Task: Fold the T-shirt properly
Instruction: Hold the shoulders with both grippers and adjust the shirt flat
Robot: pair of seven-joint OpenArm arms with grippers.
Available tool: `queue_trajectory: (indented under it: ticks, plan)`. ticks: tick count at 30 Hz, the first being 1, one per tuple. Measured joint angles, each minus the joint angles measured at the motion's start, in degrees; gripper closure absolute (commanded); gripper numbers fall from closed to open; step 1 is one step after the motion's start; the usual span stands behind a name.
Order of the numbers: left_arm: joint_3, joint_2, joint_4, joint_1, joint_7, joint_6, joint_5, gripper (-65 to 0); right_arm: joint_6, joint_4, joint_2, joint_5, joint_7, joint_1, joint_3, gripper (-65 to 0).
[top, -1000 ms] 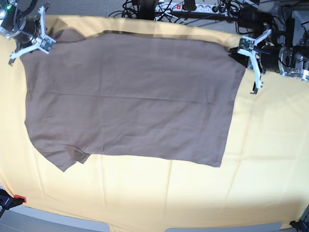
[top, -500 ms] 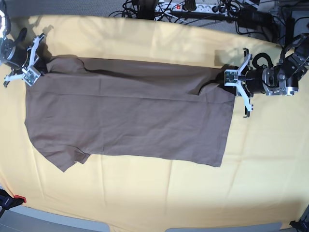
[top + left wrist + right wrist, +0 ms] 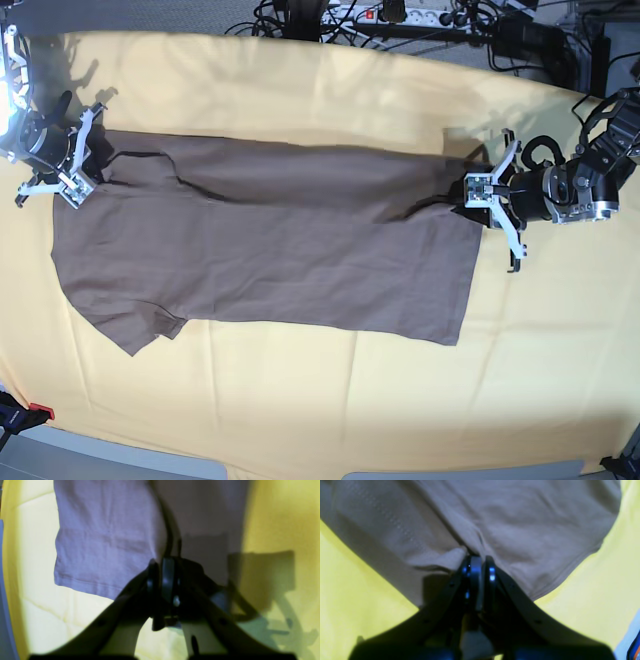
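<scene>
The taupe-brown T-shirt lies spread on the yellow cloth, its far edge lifted and doubled over toward the front. My left gripper is at the right of the base view, shut on the T-shirt's hem corner. In the left wrist view the left gripper pinches the T-shirt, which hangs in a ridge from it. My right gripper is at the left of the base view, by the shoulder. The right wrist view shows the right gripper shut on a bunched fold of the T-shirt.
Cables and a power strip run along the table's back edge. A red and black clamp sits at the front left corner. The yellow cloth covers the whole table around the garment.
Both grippers have come forward from the back corners, pulling the T-shirt's far edge over its body. The folded-over strip is now wider.
</scene>
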State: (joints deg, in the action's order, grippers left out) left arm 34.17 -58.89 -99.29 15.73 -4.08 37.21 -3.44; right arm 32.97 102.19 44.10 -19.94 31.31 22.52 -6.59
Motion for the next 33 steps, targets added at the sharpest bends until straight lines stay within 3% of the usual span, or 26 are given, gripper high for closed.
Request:
queue_trajectory:
  ticks: [4, 6, 9, 11, 13, 17, 19, 21, 27, 31, 33]
  plan:
    - [0.0, -0.02, 0.0, 0.33, -0.02, -0.33, -0.28, -26.4, -1.75, 0.0, 0.04, 0.92, 0.79, -0.04, 0.0, -41.5]
    - [0.0, -0.07, 0.02, 1.44, -0.04, -0.31, -0.46, -30.1, -2.34, 0.17, 0.24, 0.94, 3.56, -0.96, -0.07, -47.8]
    - [0.0, -0.92, -0.04, 3.54, 0.17, 0.42, 0.94, -30.1, -3.39, 2.78, 0.42, 0.9, 8.9, -2.99, -0.22, -47.8]
    - [0.0, -2.08, -0.22, 4.28, 0.17, 2.43, 1.11, -30.1, -6.4, 5.4, 0.55, 0.92, 10.84, -3.15, -0.28, -47.8]
    - [0.0, -2.95, -0.26, 4.26, 0.15, 2.29, 1.09, -30.1, -9.01, 7.76, 0.5, 0.74, 14.32, -2.91, -0.31, -47.8]
    - [0.0, -3.34, -0.31, 4.28, 0.02, 2.4, 1.51, -30.1, -15.85, 11.26, 0.5, 4.87, 15.04, -2.84, -0.31, -47.8]
    - [0.0, -3.34, -0.33, 4.26, 0.02, 2.45, 1.55, -29.9, -16.68, 12.09, 0.52, 6.49, 15.78, -3.02, -0.37, -47.7]
    - [0.0, -3.52, -0.33, 4.07, 0.09, 2.51, 3.78, -29.9, -15.39, 12.94, 0.52, 6.03, 18.23, -2.67, -0.37, -47.5]
    - [0.0, -4.94, -0.37, 3.15, 0.13, 2.99, 6.69, -29.9, -6.05, 13.64, 0.55, -2.45, 26.38, 2.43, -0.63, -47.5]
    - [0.0, -5.88, -0.37, 3.1, -0.02, 3.15, 6.16, -29.9, -3.1, 13.64, 0.55, -0.28, 25.59, 6.51, -0.63, -47.5]
    - [0.0, -6.03, -0.37, 2.1, 0.13, 2.89, 3.93, -29.9, -3.17, 13.31, 0.61, 2.91, 22.01, 8.72, -0.68, -47.5]
